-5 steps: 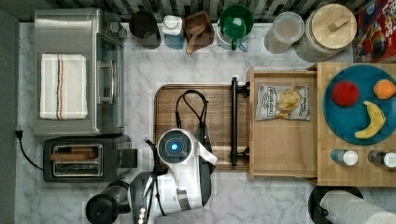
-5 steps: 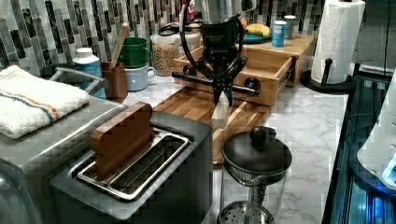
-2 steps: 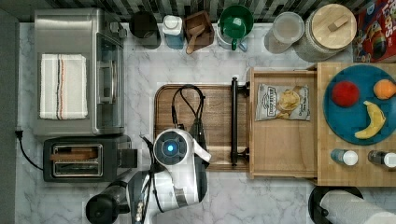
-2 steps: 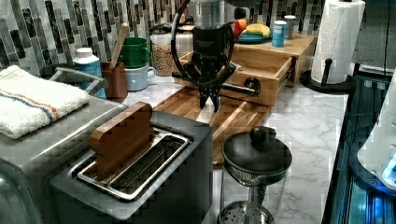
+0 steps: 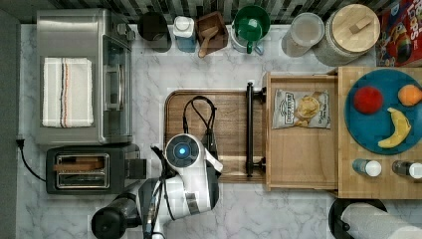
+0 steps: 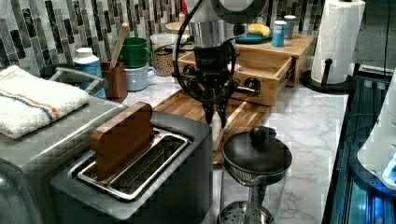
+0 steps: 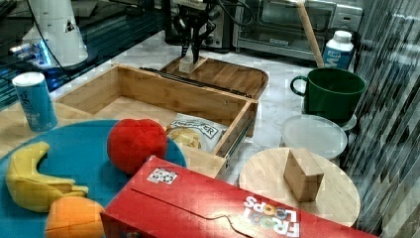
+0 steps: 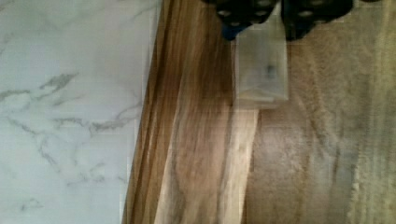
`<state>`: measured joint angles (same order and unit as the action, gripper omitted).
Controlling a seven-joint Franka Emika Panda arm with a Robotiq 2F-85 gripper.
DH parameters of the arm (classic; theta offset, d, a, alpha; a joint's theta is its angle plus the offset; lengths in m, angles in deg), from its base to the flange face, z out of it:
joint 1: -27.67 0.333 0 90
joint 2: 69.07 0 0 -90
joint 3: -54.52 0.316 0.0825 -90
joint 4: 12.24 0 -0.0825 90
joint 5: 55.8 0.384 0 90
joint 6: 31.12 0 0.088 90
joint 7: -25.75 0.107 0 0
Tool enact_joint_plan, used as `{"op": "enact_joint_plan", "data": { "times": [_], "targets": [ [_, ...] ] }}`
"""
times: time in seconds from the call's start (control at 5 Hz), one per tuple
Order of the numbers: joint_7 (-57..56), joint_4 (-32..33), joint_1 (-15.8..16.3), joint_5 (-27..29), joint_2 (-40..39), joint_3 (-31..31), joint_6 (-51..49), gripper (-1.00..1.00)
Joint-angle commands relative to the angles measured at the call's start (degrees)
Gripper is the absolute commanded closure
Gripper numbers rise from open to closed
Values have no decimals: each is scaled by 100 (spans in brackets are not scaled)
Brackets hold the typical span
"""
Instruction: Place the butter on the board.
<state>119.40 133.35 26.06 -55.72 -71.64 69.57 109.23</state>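
Under the claw [image 8: 261, 18] — butter [image 8: 260, 70] between its opening fingers, above the board [image 8: 196, 154], hidden from the top view.

My top view looks straight down on the whole counter, my left and right views face each other low across the board [image 5: 229, 107], my wrist view hovers close above it.

Toaster oven [image 5: 82, 74]: top view's left, folded striped towel [image 5: 67, 92] on its roof.
Toaster [image 5: 89, 169]: just below the oven in the top view; brown slab upright in one slot [image 6: 122, 139].
Green mug [image 5: 251, 25]: by the backsplash.
Open wooden drawer [image 5: 301, 164]: chip bag [image 5: 301, 108] inside.
Blue plate [image 5: 370, 134]: red fruit [image 5: 368, 99], orange [image 5: 410, 94], banana [image 5: 396, 129].
Cereal box [image 7: 237, 210]: red.
Paper towel roll [image 6: 338, 39]: upright on stand.
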Motion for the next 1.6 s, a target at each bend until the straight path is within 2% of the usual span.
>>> {"op": "enact_joint_plan", "data": {
  "times": [0.2,1.6],
  "targets": [
    [509,-388,212,-362,252,210,316,-100],
    [508,-387,55,-362,252,367,316,-100]
  ]
}}
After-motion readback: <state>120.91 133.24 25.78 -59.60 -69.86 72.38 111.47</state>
